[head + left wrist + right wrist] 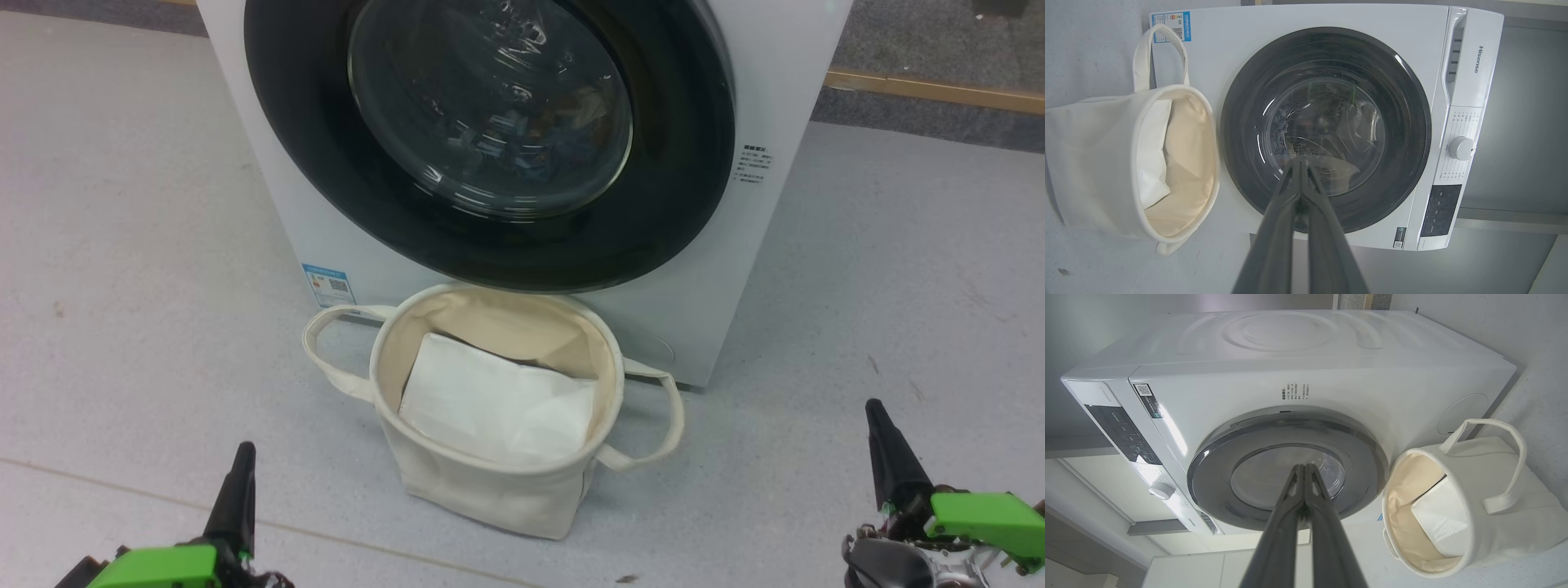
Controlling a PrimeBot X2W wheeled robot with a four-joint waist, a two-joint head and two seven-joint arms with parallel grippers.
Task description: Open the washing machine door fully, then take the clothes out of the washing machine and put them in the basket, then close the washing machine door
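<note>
Step in hand: opening the door, not yet begun.

- Washing machine (784, 90) stands on the floor (122, 286). Washing machine door (490, 131) sits flush in its front, shut.
- Clothes (559, 135) show dimly through the glass as blue and orange bits, inside the drum.
- Basket (490, 490) stands on the floor just before the machine's front edge, under the door's lower rim. It holds a white folded sheet (498, 400).
- Left gripper (242, 457) and right gripper (878, 420) both have their fingers pressed together and hold nothing. They are held up at about door height, well apart from the machine, one on each side of the basket.

To do it well:
- I cannot make out a handle recess or the hinge side, so find the free edge of the black rim first.
- Hook a fingertip behind that edge and pull along the door's arc, not straight back.
- Watch the basket's handles, since the swinging rim may brush them.
- Carry the swing to full width so the drum mouth is clear for reaching.
</note>
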